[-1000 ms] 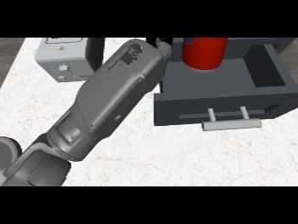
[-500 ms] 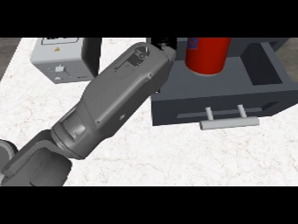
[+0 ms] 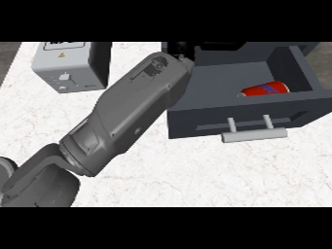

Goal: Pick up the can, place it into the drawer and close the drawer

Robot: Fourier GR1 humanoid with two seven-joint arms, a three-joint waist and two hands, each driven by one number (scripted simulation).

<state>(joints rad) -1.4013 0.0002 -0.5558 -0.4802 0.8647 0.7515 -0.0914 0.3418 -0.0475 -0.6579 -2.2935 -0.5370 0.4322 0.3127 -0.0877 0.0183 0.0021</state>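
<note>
The can (image 3: 265,90) lies on its side inside the open drawer (image 3: 254,114), toward the right of the compartment and close behind the drawer's front panel. It is red with a blue band, and only its upper part shows above the front panel's top edge. No hand touches it.

The drawer is dark grey and stands pulled out on the white marbled tabletop (image 3: 197,170). Its front panel faces the lower edge of the view and carries a pale bar handle (image 3: 253,135) on two short posts. The right wall of the drawer runs back at an angle toward the top of the view.

A grey forearm (image 3: 125,116) comes in from the lower left and stretches diagonally up to the drawer's left rear corner. It covers the drawer's left wall. The left hand (image 3: 185,50) shows only as a small dark shape at the end of the forearm, at the top edge of the scene, just above the drawer's back corner. Whether its fingers are spread or curled cannot be told, since the top edge of the view cuts most of it off.

The right hand does not show in the view.

A light grey box (image 3: 66,68) with a dark side stands on the tabletop at the upper left, just beside the forearm and apart from the drawer.
</note>
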